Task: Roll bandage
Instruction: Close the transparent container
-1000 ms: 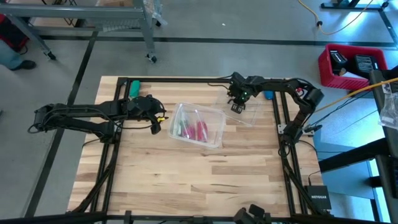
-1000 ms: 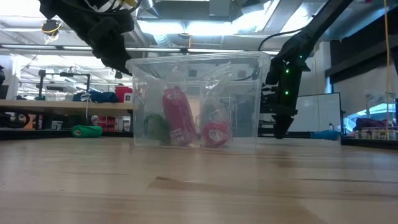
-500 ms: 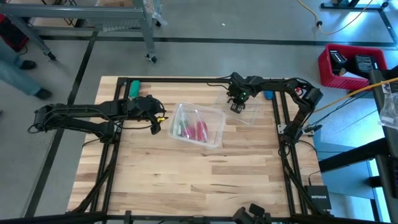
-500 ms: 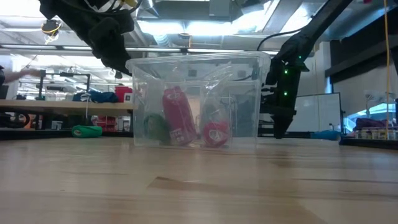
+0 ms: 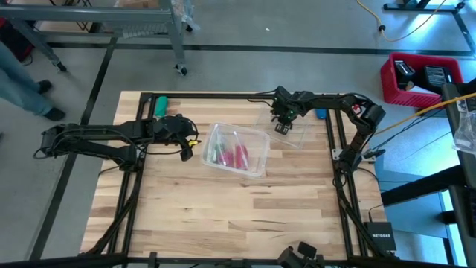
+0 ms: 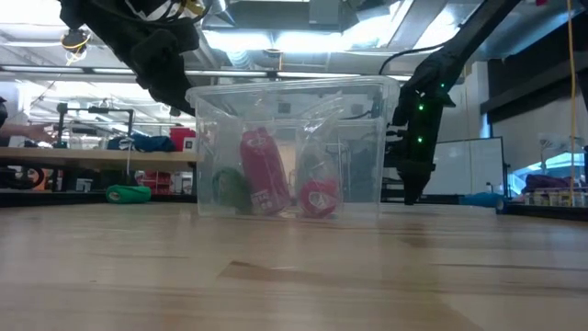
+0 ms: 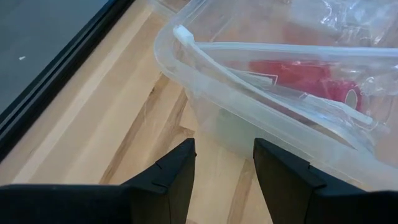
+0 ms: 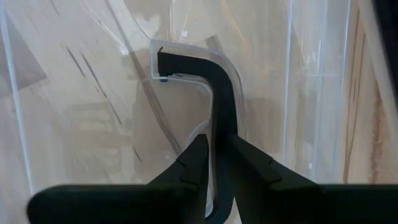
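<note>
The bandage [image 5: 239,155] shows as red-pink rolls [image 6: 260,170] in clear wrappers inside a clear plastic box [image 5: 256,134] at mid table. The left wrist view shows one roll [image 7: 298,71] behind the box wall. My left gripper [image 5: 187,147] hangs open just left of the box, its fingers [image 7: 174,168] short of the box's rim [image 7: 205,56] and touching nothing. My right gripper [image 5: 282,128] points down at the far right, shut on the clear lid [image 5: 296,134] lying beside the box. My right gripper [image 8: 214,146] pinches a hook-shaped black piece near the clear lid's middle [image 8: 224,93] between its two fingers, coming from above and pointing steeply down. Whether the lid rests flat on the table or is raised, I cannot tell.
A green roll [image 6: 230,188] lies in the box beside the red ones. A green thing [image 5: 160,106] sits at the table's far left corner and a blue one [image 5: 320,114] at the far right. The near half of the wooden table [image 5: 238,208] is bare.
</note>
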`<move>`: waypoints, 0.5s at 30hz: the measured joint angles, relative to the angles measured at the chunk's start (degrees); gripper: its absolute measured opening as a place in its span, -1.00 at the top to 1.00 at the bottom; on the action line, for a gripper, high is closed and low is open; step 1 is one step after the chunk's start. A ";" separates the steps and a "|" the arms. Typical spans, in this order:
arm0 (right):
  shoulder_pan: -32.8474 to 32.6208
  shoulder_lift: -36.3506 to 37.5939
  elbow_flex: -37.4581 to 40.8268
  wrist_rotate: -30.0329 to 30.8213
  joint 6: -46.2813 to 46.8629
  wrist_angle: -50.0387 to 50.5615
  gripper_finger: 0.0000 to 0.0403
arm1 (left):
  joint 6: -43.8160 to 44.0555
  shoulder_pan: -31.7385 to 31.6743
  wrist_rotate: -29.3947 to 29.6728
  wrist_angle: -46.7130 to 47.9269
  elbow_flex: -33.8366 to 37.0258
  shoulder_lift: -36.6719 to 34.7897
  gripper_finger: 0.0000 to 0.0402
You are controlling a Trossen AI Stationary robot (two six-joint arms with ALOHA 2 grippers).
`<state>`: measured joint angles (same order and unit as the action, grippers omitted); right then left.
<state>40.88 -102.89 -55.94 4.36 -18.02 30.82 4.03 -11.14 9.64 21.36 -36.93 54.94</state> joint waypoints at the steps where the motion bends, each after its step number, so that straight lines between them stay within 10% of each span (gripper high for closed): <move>1: 0.00 0.00 0.00 -0.07 0.14 -0.01 0.69 | 0.07 0.00 0.01 0.09 0.00 0.01 0.23; 15: 0.07 0.00 0.00 -0.11 0.83 -0.43 0.97 | 0.21 0.00 0.01 0.27 0.00 0.00 0.23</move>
<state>40.95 -102.89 -55.94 4.25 -17.19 30.39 4.24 -11.14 9.65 21.63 -36.93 54.94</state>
